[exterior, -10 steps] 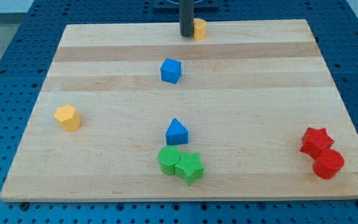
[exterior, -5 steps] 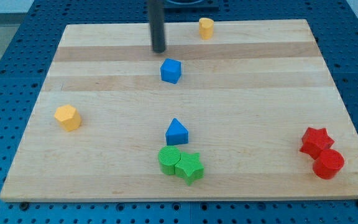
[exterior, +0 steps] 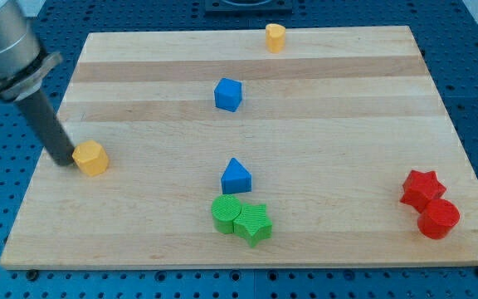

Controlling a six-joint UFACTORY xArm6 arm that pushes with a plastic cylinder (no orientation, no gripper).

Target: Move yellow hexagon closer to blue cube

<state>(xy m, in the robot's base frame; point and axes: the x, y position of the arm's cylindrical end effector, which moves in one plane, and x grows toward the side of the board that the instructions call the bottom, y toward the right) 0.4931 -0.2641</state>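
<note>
Blue pegboard frames a pale wooden board (exterior: 322, 108), and the arm stands at its nine o'clock edge. There is no gripper to open or close, only a dark rod; my tip (exterior: 63, 161) is down on the wood, just beside the yellow hexagon (exterior: 90, 158) at the block's nine o'clock, seemingly touching it or nearly so. That spot makes sense to me: the blue cube (exterior: 228, 94) sits well apart toward the hexagon's two o'clock, so a push from behind would drive it that way, though I would judge the tip needs to drop toward eight o'clock for a truer line. Nothing blocks that path. A blue triangular block (exterior: 236, 176), a green cylinder (exterior: 226, 213) touching a green star (exterior: 255, 223), a red star (exterior: 421, 189) with a red cylinder (exterior: 438, 219), and a small yellow block (exterior: 275, 37) at twelve o'clock all lie clear of it.
</note>
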